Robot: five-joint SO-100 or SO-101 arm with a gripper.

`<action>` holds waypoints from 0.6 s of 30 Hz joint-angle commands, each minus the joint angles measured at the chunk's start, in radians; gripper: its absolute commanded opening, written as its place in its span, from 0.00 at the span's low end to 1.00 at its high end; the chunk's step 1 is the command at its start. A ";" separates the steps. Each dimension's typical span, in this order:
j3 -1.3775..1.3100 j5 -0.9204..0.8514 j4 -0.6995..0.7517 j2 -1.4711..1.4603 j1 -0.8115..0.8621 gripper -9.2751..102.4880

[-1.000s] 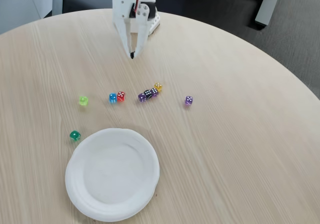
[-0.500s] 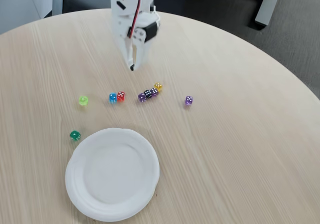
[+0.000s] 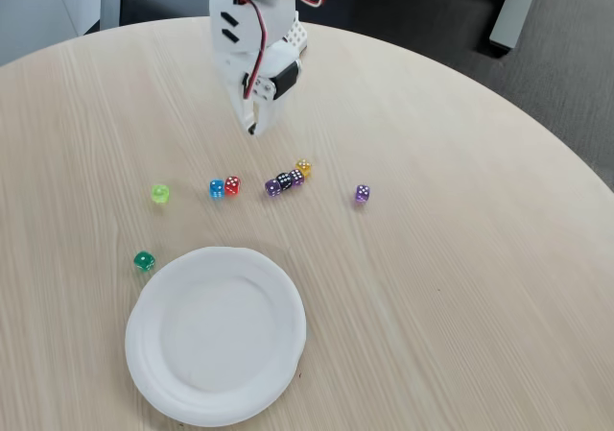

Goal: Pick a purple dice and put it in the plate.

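Showing nine dice (image 3: 285,179), one plate (image 3: 216,333)

Arm (image 3: 251,28): upper part cut off by top edge | table (image 3: 460,287): cropped left, right, bottom | dice cluster (image 3: 286,179): too small to read pips | gripper (image 3: 255,129): jaw gap unclear

Arm: white printed body, coming in from the top edge of the fixed view and leaning forward and down.
Wrist: a black servo is set in its side at the view's right, with red and white wires looping above it.
End effector (image 3: 256,129): points straight down, its tip dark.
Jaws: drawn together into one narrow point, no gap showing between them.
Load: nothing between the fingers.
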 commanded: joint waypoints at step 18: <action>-0.020 0.029 -0.327 -0.080 0.005 0.08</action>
